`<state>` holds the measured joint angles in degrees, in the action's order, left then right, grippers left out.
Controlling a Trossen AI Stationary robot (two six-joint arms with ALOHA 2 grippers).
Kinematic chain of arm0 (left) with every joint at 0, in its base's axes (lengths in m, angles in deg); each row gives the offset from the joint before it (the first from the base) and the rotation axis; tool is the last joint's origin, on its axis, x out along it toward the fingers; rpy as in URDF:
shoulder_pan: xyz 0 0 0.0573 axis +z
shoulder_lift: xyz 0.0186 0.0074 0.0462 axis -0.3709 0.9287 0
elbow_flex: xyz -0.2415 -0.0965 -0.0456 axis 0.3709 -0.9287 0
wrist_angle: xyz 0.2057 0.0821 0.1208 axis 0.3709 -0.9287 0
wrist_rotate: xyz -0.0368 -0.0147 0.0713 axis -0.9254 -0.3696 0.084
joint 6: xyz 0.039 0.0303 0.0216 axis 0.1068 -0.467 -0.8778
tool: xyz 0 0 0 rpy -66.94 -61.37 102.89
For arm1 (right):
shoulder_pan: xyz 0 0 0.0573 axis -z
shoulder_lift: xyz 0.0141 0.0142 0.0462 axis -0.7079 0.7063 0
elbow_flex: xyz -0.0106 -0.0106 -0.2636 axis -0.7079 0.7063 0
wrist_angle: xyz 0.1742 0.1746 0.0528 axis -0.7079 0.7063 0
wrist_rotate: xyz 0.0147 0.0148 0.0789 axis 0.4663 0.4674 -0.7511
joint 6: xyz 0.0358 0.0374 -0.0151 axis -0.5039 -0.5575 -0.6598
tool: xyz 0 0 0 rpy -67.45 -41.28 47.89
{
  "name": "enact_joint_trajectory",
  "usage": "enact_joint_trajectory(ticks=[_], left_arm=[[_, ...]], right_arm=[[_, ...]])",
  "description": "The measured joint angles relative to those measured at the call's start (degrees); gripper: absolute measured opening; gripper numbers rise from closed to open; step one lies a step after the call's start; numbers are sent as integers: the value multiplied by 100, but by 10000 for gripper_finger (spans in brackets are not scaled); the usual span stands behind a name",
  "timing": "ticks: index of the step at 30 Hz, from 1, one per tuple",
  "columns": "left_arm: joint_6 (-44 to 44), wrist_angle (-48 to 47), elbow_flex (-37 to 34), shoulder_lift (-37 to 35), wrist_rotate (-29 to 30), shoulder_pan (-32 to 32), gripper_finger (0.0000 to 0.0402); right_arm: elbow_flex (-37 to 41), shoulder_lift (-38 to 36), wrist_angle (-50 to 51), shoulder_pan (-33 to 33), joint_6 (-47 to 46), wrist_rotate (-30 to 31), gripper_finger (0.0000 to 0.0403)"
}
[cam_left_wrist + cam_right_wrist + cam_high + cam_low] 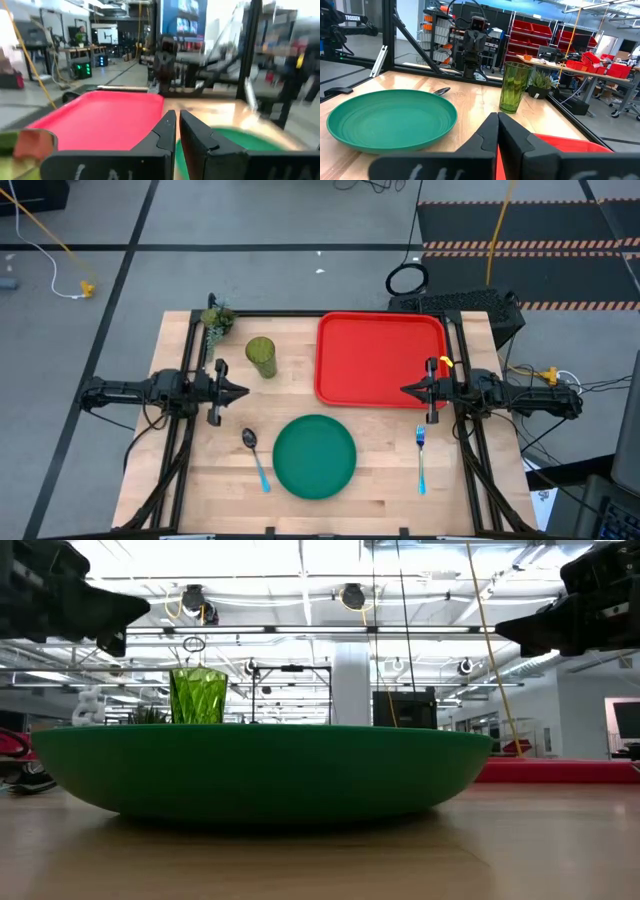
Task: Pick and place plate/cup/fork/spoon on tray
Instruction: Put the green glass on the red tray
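Observation:
The green plate (314,456) lies flat on the table near its front middle; it also shows in the right wrist view (390,119). The cup (261,357) stands upright left of the red tray (380,358). The spoon (255,457) lies left of the plate, and the fork (421,458) lies right of it. My left gripper (243,391) is shut and empty, hovering at the left, above the spoon's side. My right gripper (405,390) is shut and empty over the tray's near right edge.
A small green plant clump (216,320) sits at the table's far left corner. Black frame rails run along the table's left and right sides. Bare wood lies between the cup and the plate.

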<state>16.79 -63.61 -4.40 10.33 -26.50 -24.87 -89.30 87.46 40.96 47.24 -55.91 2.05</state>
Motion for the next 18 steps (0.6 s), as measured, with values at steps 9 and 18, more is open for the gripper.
enact_joint_trajectory(ticks=[9, 18], left_arm=[[641, 1064, 114, 1, -15, 1, 26], [777, 303, 1188, 891, 154, -13, 26]], right_arm=[[0, -1, 0, -2, 2, -2, 0], [0, -2, 2, -2, 2, -2, 0]])
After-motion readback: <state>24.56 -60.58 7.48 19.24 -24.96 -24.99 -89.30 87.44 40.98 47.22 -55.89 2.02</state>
